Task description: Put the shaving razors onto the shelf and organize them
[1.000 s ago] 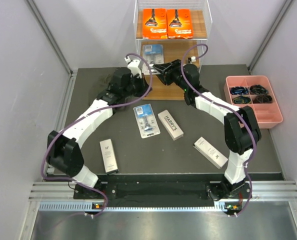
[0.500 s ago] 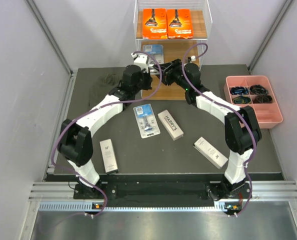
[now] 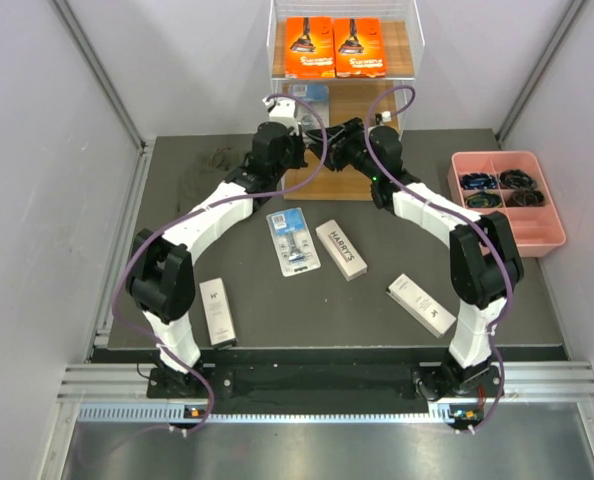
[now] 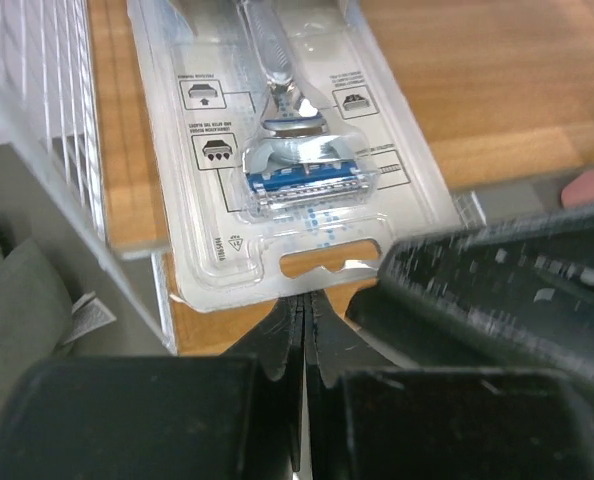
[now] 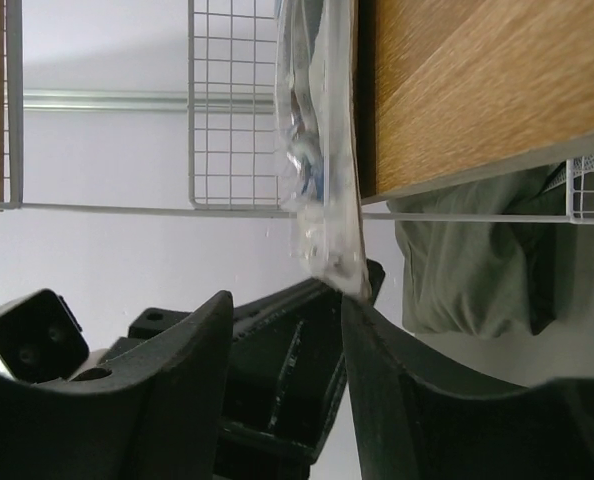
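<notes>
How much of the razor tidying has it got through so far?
Done: two orange boxes sit side by side on the top tier of the shelf. In hand: the left pincer is shut, empty, against the edge of a blister pack lying on the middle tier; the right pincer is open beside it. Left: a second blister pack and three white boxes lie on the table.
</notes>
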{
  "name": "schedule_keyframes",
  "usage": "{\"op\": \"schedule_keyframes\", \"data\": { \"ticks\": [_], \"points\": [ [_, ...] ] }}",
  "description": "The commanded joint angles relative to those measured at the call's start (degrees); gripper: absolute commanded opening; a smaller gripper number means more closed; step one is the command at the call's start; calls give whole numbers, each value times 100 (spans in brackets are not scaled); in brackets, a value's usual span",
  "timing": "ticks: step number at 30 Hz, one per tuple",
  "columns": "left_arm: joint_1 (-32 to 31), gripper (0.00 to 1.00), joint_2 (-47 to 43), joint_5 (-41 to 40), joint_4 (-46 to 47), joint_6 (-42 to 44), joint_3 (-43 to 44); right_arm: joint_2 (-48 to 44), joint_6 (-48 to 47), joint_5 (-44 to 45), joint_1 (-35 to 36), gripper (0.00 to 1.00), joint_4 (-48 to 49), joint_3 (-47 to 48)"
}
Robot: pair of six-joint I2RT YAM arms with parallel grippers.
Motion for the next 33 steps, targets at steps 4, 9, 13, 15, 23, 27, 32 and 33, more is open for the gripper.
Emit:
{"op": "schedule_keyframes", "data": {
  "ticks": [4,9,13,15,23,27,32,33],
  "points": [
    [-19,0,218,-170,273,-118,609,-322,32,-159,-64,48,232,-222],
    [-19,0,262,-144,247,-163,627,-577,-100,-194,-64,48,126,-310],
    [-19,0,219,-74,255,-242,557,-752,-135,-211,-64,49,109,-424],
    [-19,0,166,75,264,-259,470,-892,-144,-220,-64,49,117,-529],
    [-203,4,-782,102,616,-373,-794,-1604,-337,-167,-73,52,3,-1161],
    [-274,21,-1476,85,616,-549,-1420,-2026,-617,-167,-56,53,-269,-1443],
    [-300,41,-2101,-3,160,-742,-2052,-2728,-1101,-97,41,58,-822,-1856],
    [-292,43,-2285,-12,89,-760,-2132,-2835,-1276,-45,67,59,-1067,-1918]
  ]
}}
